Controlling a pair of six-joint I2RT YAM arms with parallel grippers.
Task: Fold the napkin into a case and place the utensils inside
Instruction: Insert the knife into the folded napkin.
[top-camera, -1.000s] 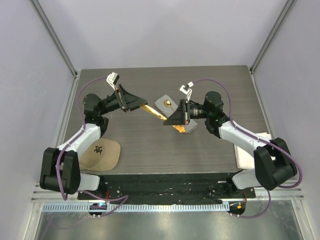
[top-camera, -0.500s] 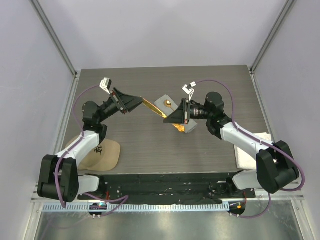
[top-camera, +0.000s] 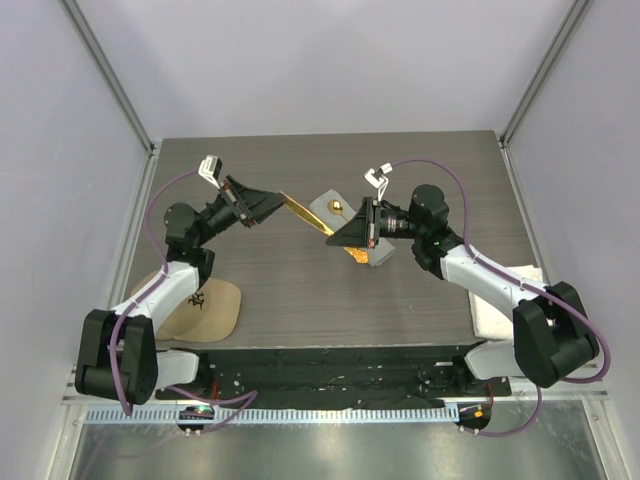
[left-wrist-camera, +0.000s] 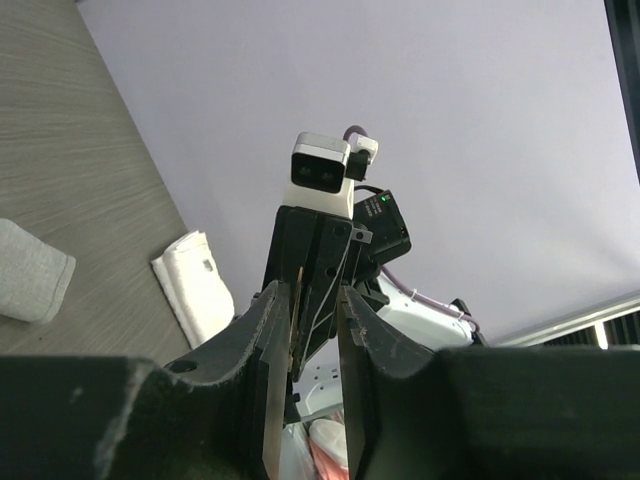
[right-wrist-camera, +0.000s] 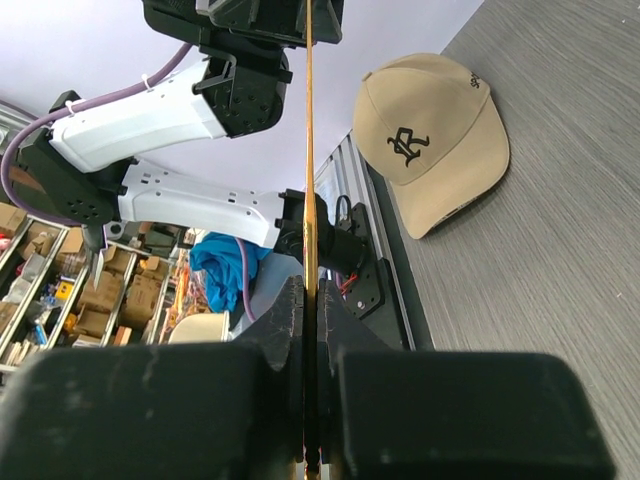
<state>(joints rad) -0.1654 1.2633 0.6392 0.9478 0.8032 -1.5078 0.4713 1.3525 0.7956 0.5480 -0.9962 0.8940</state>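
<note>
Overhead, plus wrist views, apparently face-to-face

Dark wood-grain table (top-camera: 300, 290): folded grey napkin (top-camera: 322, 205) lies just beneath and behind the right gripper (top-camera: 338, 238), white towel (top-camera: 497, 310) well to its right, tan cap (top-camera: 203, 308) nearward of the left gripper (top-camera: 278, 202)

The desk (top-camera: 300, 290) is dark grey-brown with fine wood-grain streaks. The long utensil (top-camera: 303, 213) is shiny gold, and seen edge-on from the right wrist it is a thin gold line. A handle (top-camera: 357, 256) beside it is orange-yellow. The napkin (top-camera: 326, 203) is plain light grey. The cap (top-camera: 205, 308) is tan with a black emblem. The towel (top-camera: 488, 318) is white. The left arm (top-camera: 165, 285) and right arm (top-camera: 480, 270) are white and black, with purple cables (top-camera: 163, 195). The left end effector (left-wrist-camera: 308, 292) and right end effector (right-wrist-camera: 308, 295) are black. The walls (top-camera: 330, 60) are pale lilac-grey. A cloth (right-wrist-camera: 225, 268) off the desk is bright blue.
</note>
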